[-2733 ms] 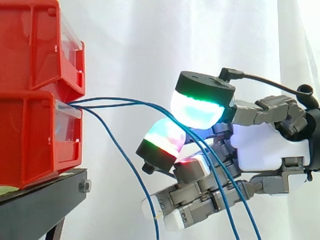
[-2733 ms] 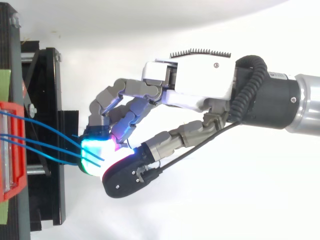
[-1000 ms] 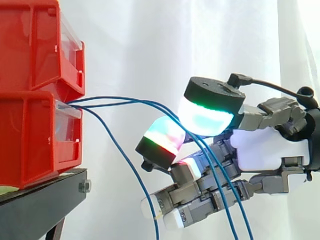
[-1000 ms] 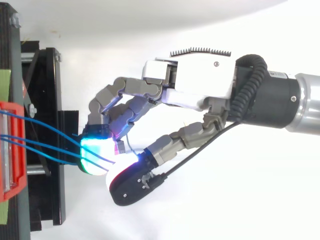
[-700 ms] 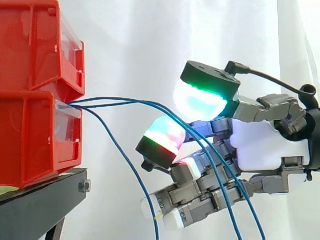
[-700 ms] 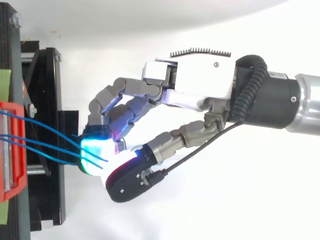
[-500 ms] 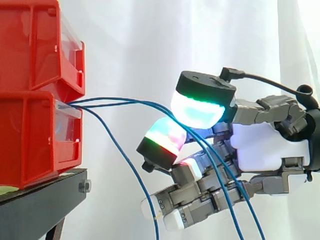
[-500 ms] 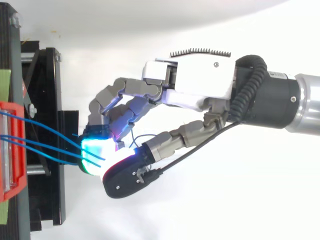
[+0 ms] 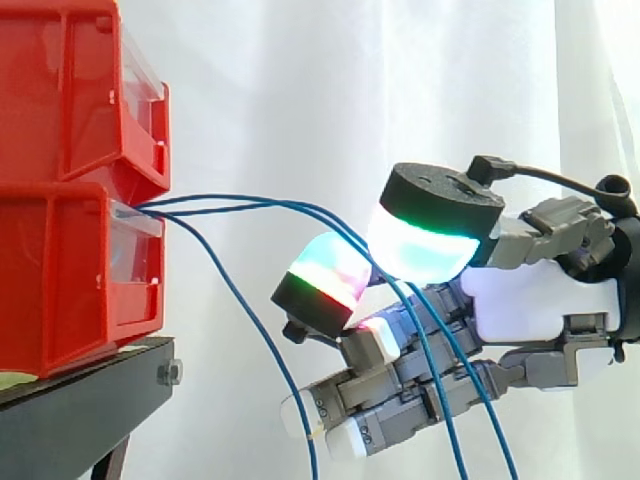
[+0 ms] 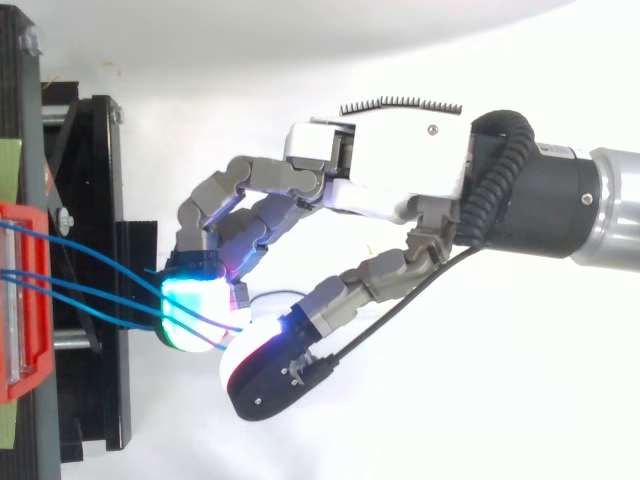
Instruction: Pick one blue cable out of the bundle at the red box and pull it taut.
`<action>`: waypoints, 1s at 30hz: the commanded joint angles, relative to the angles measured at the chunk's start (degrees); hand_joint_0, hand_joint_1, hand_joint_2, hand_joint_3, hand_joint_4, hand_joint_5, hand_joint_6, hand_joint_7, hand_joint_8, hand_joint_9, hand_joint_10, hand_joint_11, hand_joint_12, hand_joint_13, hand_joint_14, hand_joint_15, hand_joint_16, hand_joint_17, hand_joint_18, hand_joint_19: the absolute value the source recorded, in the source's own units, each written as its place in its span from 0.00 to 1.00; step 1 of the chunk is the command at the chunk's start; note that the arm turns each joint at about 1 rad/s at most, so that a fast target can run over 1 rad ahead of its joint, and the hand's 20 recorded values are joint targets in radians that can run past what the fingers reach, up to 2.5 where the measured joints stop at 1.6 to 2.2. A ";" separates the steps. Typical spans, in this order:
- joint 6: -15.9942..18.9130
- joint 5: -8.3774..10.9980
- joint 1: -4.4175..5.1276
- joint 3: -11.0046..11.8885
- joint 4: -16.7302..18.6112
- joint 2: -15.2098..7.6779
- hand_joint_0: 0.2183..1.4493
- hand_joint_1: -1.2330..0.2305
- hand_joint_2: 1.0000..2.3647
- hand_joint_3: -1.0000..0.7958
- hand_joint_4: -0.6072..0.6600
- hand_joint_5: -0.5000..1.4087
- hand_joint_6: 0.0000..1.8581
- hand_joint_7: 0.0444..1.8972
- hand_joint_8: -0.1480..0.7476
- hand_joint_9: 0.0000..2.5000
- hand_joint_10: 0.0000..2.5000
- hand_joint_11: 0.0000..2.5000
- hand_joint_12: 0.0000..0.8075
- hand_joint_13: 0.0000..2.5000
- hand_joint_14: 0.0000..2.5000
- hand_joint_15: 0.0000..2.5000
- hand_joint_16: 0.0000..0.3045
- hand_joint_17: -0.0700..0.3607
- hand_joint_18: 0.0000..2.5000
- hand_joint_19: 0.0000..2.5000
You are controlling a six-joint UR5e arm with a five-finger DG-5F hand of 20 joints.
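Three blue cables (image 9: 250,205) come out of the front of the lower red bin (image 9: 60,270), just under its top lip, over on the 9 o'clock side of the side view. Two of them head off toward 3 o'clock pretty much together, arc over, then bend down toward 5 o'clock and run across the hand (image 9: 530,300) before dropping out of the bottom edge. The third cable (image 9: 240,305) splits off right at the bin and droops steeply toward 5 o'clock on its own, right past the hand's lower fingertips. None of them is pulled straight; all three hang in curves. Honestly I can't tell whether the hand actually has a grip on either of the two cables or they just pass through it, since they overlap it in both views. From the top view the same cables (image 10: 90,290) leave the bin at the 9 o'clock edge and fan slightly toward 4 o'clock until they meet the hand near the middle. The hand sits at about 4 o'clock from the bin's opening, apart from the bin, with its white palm toward 3 o'clock, and the arm (image 10: 560,200) comes in from there. An upper red bin (image 9: 70,90) is stacked on the lower one, both sit on the black stand (image 9: 90,400), and a white curtain (image 9: 300,100) hangs behind everything.
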 commanded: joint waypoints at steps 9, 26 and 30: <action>0.00 0.00 0.02 0.03 0.00 0.00 0.22 0.29 0.00 0.28 0.54 0.15 0.51 0.45 0.51 0.34 0.00 0.41 0.51 0.20 0.00 0.10 0.19 0.47 0.22 0.05; 0.00 0.00 0.02 0.03 0.00 0.00 0.45 0.27 0.01 0.40 0.49 0.14 0.52 0.49 0.50 0.33 0.00 0.41 0.48 0.21 0.00 0.10 0.18 0.44 0.21 0.05; 0.00 0.00 0.02 0.03 0.00 0.00 0.48 0.26 0.01 0.35 0.47 0.14 0.52 0.46 0.47 0.33 0.00 0.41 0.48 0.21 0.00 0.10 0.17 0.44 0.21 0.05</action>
